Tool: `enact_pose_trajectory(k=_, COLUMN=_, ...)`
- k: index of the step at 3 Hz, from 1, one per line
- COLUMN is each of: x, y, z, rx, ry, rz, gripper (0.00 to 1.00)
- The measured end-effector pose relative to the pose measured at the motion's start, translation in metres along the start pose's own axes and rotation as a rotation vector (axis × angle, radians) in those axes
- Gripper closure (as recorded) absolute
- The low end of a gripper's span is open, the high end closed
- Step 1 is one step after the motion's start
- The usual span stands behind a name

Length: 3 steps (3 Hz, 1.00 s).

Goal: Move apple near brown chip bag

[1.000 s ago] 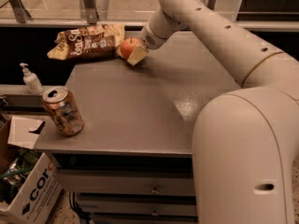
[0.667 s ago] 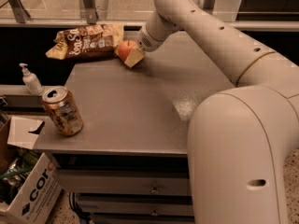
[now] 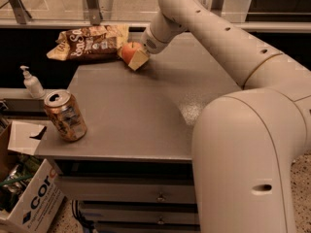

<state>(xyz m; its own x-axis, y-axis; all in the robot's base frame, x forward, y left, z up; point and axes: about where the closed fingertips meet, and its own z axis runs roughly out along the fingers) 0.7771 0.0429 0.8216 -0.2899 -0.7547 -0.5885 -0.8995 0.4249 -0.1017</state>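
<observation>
pincer [image 3: 135,58] opening at small round red-orange apple [image 3: 127,50]

both are in the upper left of the frame, at the far edge of the flat grey bench [image 3: 136,115]. the apple is just right of the wide dark brown chip bag [image 3: 90,42]. an orange-brown soda can [image 3: 65,116] stands lower left.

Jaws opening at apple [image 3: 128,51] beside chip bag [image 3: 87,43]

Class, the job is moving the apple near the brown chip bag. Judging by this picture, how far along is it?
Done: the apple is already right beside the brown chip bag. In hand: the gripper is against the apple, at the far edge of the table. Left: probably releasing it and withdrawing the arm.
</observation>
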Motion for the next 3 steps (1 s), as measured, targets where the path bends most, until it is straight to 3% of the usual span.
enact_pose_trajectory(k=2, x=-0.0003, y=0.0, z=-0.0002, rx=0.0, ry=0.0, rz=0.0, gripper=0.13)
enact_pose_trajectory(k=3, x=-0.0009, y=0.0, z=-0.001, rx=-0.001, ry=0.0, rz=0.0, gripper=0.0)
